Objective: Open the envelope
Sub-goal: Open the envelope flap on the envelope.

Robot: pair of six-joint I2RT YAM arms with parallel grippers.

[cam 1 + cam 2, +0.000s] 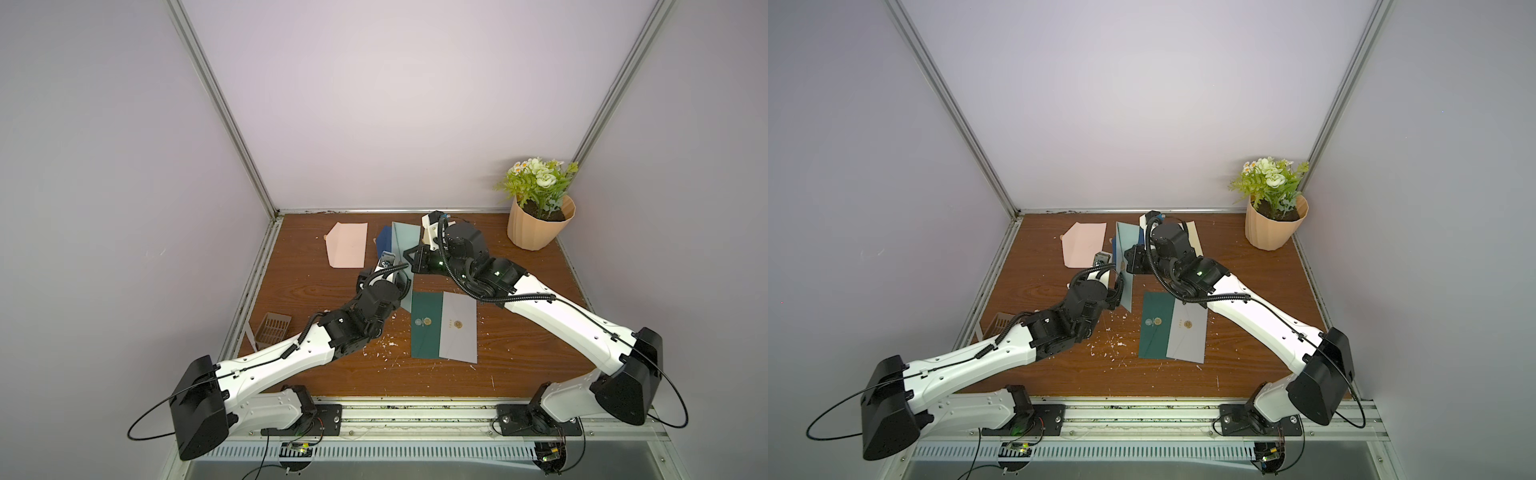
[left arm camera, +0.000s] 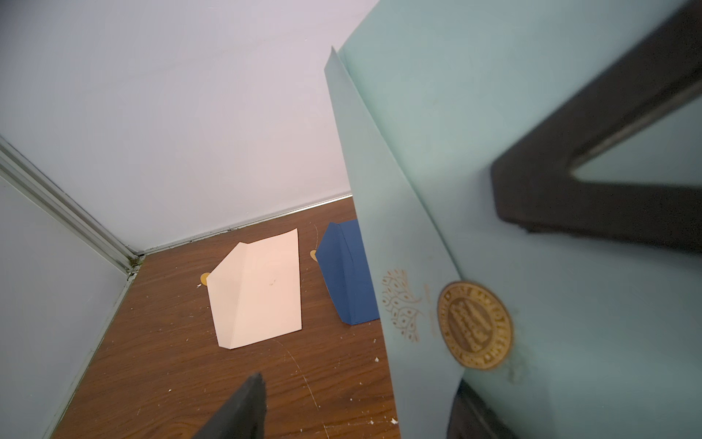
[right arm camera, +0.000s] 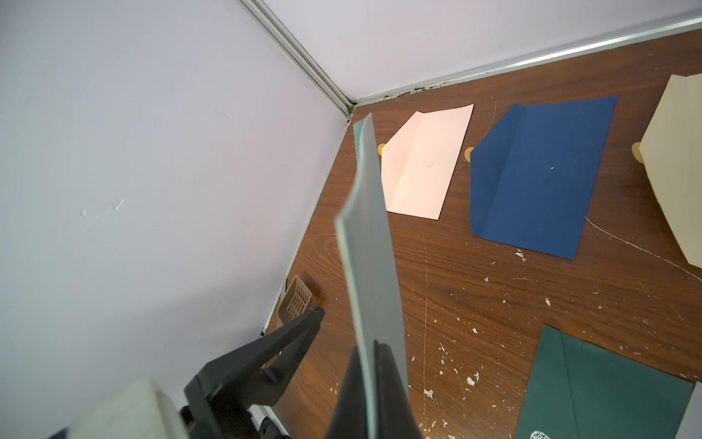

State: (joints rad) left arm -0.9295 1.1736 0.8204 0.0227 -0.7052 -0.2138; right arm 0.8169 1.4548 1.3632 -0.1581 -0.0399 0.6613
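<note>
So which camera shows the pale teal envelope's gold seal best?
Left wrist: the gold seal faces the lens, close, on the pale teal envelope. Right wrist sees only the envelope's plain side; both top views miss the seal.

Both top views look steeply down from high on my own side over the whole brown wood-grain tabletop [image 1: 519,365], toward the back wall [image 1: 395,124]. My left wrist camera sits close up to the upright pale teal paper envelope [image 2: 437,133]. My right wrist camera sees it edge-on, and both share the flat pink paper envelope [image 2: 258,292].
</note>
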